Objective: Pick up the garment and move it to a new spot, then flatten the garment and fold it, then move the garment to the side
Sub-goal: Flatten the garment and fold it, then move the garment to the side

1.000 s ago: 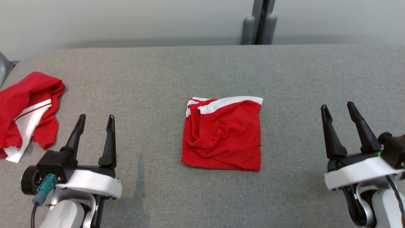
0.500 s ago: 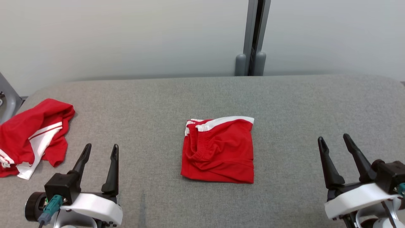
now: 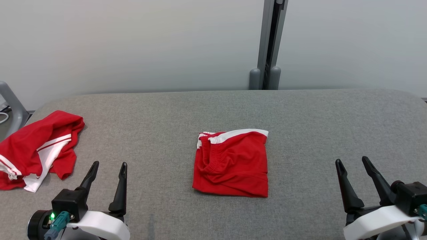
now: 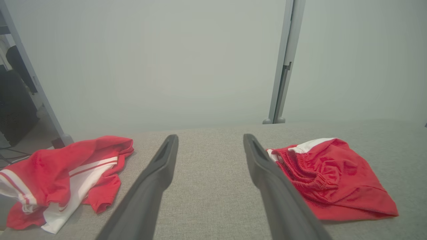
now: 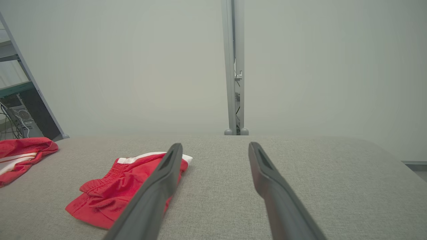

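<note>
A red garment with a white band along its far edge lies folded into a square at the middle of the grey table. It also shows in the left wrist view and the right wrist view. My left gripper stands open and empty near the front edge, well to the garment's left. My right gripper is open and empty too, well to its right. Nothing lies between the left gripper's fingers or the right gripper's fingers.
A second red and white garment lies crumpled at the table's far left edge, also in the left wrist view. A grey post rises behind the table against a pale wall. Bare cloth surrounds the folded garment.
The head camera has tilted up, so the whole picture has slid down and more wall shows. Both grippers sit lower in the view and stay open. The garments lie as before.
</note>
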Motion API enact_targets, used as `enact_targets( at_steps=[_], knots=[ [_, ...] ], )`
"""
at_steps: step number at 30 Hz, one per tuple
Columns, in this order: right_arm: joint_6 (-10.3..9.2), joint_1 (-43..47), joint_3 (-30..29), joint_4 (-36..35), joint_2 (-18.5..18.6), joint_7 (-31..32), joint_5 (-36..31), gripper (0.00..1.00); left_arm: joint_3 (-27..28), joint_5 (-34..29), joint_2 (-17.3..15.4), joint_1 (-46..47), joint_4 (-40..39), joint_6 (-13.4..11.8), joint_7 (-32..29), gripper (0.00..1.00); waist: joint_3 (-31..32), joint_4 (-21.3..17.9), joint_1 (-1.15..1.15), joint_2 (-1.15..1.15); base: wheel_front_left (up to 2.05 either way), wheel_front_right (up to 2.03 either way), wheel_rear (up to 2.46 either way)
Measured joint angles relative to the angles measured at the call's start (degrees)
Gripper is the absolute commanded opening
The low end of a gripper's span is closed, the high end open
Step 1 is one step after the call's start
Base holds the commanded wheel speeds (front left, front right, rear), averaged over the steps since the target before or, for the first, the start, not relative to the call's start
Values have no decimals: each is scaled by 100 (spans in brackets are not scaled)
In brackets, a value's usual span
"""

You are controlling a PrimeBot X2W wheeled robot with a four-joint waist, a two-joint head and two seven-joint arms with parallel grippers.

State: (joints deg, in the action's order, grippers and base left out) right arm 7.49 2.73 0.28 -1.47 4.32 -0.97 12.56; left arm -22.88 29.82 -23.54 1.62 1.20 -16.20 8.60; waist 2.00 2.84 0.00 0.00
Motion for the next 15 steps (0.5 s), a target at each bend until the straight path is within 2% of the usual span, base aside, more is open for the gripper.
enact_targets(
  at_steps=[15],
  knots=[
    [-1, -3, -21, 1, -33, 45, 0, 100, -3, 10, -15, 5, -24, -52, 0, 100, -39, -13, 0, 0, 0, 0, 0]
  ],
)
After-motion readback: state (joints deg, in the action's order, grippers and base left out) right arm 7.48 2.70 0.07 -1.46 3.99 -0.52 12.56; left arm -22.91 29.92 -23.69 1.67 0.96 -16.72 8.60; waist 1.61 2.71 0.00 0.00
